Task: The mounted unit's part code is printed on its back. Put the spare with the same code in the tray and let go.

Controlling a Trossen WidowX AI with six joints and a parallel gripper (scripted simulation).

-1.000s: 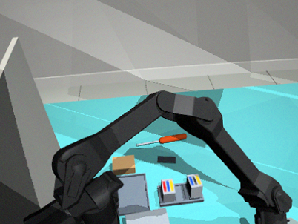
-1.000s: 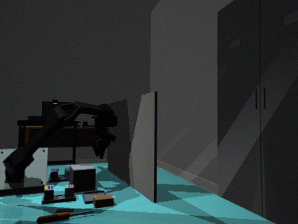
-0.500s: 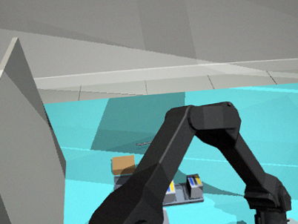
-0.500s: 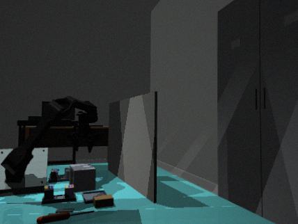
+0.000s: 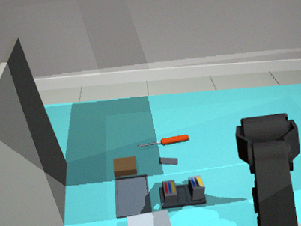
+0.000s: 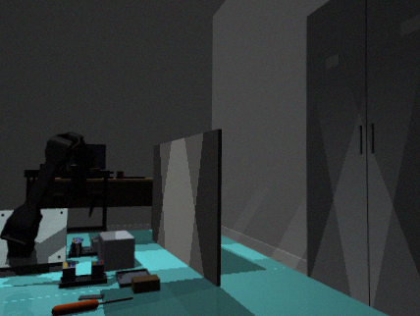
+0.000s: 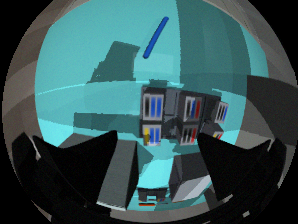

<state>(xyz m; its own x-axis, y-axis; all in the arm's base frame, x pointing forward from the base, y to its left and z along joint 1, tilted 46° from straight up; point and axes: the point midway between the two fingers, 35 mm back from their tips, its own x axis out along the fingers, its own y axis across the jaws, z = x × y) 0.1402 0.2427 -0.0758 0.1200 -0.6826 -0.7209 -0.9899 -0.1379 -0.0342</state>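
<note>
The black parallel-jaw gripper [image 7: 160, 163] stood spread wide with nothing between its fingers; in the wrist view its two dark fingers framed the lower part of the picture, well apart from each other, looking down on the turquoise table top [image 5: 222, 113]. Below it in that view lay the dark rack [image 7: 174, 117] with colour-striped blocks, and a pale grey box [image 7: 194, 188] showed near the inner edge of one finger; whether anything touched the fingers could not be told.

From the top view, the dark grey arm [image 5: 271, 167] rose at the right side, its bulky upper joint near the table's right part. The low dark rack [image 5: 183, 197] sat toward the near edge and carried two small grey spare blocks: the one with red, blue and yellow stripes [image 5: 169, 189] on the left, and the one with blue and yellow stripes [image 5: 195, 184] on the right, both upright in the rack and apart from each other. Just left of the rack lay the flat grey rectangular tray [image 5: 132, 195], with no spare in it. A brown square block [image 5: 125, 166] stood just behind the tray. A small dark grey flat plate [image 5: 168, 161] lay between the rack and an orange-handled screwdriver [image 5: 164, 141] farther back. A tall dark upright panel [image 5: 33, 117] stood along the left side.
</note>
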